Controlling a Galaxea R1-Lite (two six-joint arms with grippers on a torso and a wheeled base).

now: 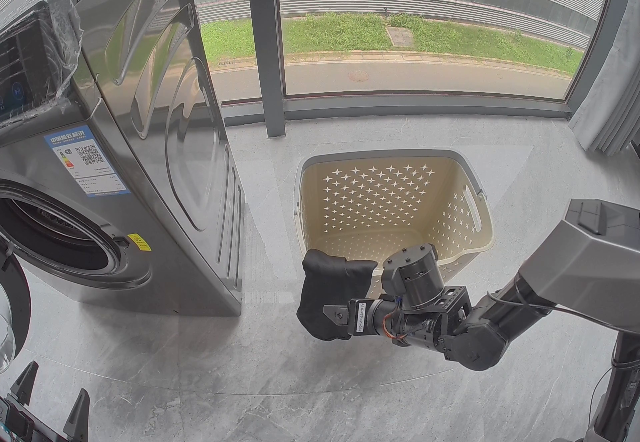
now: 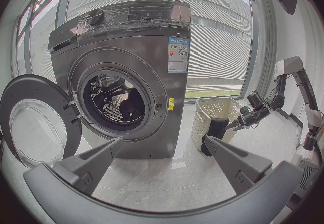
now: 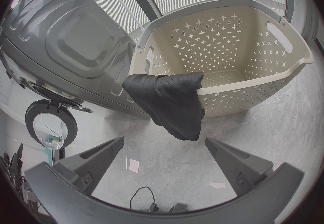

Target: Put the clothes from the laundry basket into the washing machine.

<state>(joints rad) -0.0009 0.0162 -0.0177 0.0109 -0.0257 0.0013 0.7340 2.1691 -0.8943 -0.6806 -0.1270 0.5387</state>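
Note:
A black garment [image 1: 331, 290] hangs over the near left corner of the cream laundry basket [image 1: 393, 155], draping down its outer wall. My right gripper [image 1: 337, 318] is open just in front of the garment's lower part, holding nothing; in the right wrist view the garment [image 3: 168, 103] lies just beyond the gripper [image 3: 163, 145]. The basket [image 3: 253, 83] holds nothing else. The washing machine [image 1: 133, 130] stands to the left with its round door [image 2: 33, 123] swung open. A dark item lies inside the drum [image 2: 114, 101]. My left gripper [image 1: 52, 397] is open, low, facing the drum.
A large window and a dark pillar [image 1: 267, 30] stand behind the basket. Grey curtain [image 1: 610, 97] hangs at the far right. Bare grey floor [image 1: 267, 363] lies between the machine and the basket. A cable [image 3: 143, 196] lies on the floor below my right gripper.

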